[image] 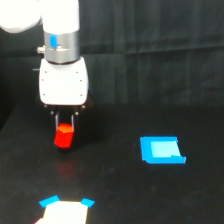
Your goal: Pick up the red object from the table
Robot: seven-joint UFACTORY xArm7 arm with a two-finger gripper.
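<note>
Red object pinched between the fingers, seemingly just clear of the black tabletop | white arm upright above it | blue flat piece well apart toward the exterior view's right

Bench: matte black, wide, flat. Flat blue piece lies on it toward the exterior view's right edge. A pale block with blue corner tabs sits at the near edge, partly cut off.
</note>
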